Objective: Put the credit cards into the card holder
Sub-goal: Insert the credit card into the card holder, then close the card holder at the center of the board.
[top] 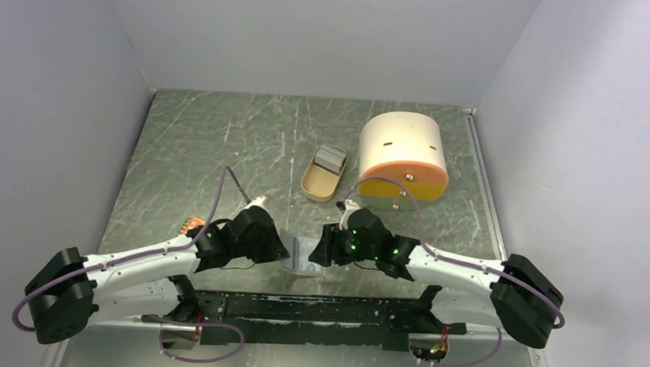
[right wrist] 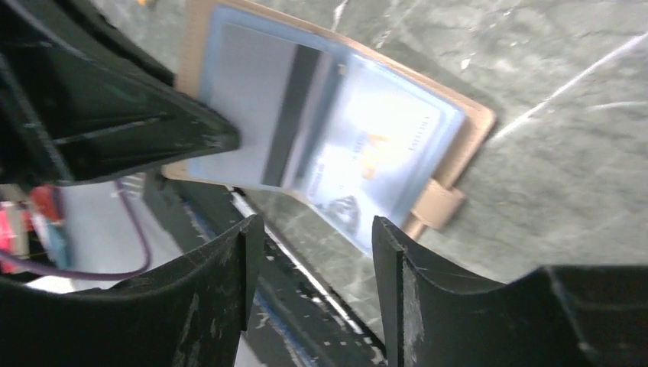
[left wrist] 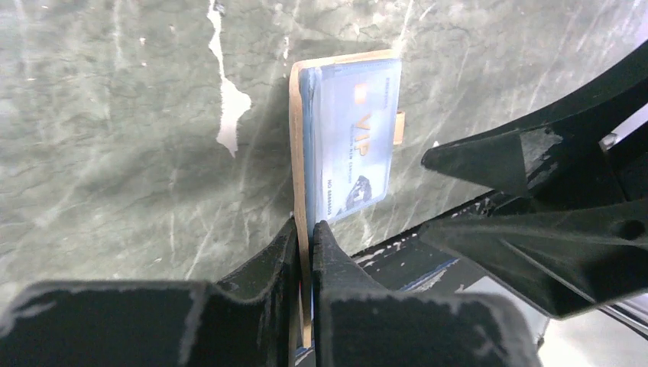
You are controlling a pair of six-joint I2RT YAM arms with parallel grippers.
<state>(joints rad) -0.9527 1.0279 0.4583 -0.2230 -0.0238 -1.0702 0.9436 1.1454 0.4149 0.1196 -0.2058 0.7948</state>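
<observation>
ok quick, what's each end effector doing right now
Left end effector: closed, clamped on the edge of the card holder.
Right end effector: open, holding nothing.

This is looking like a robotics lab cell. Plain pale walls [top: 312, 34] are boxing in a scuffed green marbled table [top: 224, 138], and the left arm [top: 136, 262] and right arm [top: 463, 268] are sitting bolted to a black rail [top: 316, 307].

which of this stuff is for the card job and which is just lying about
For the job: card holder, blue card, grey striped card.
Lying about: oval tin, cream box with orange front, small orange piece.
</observation>
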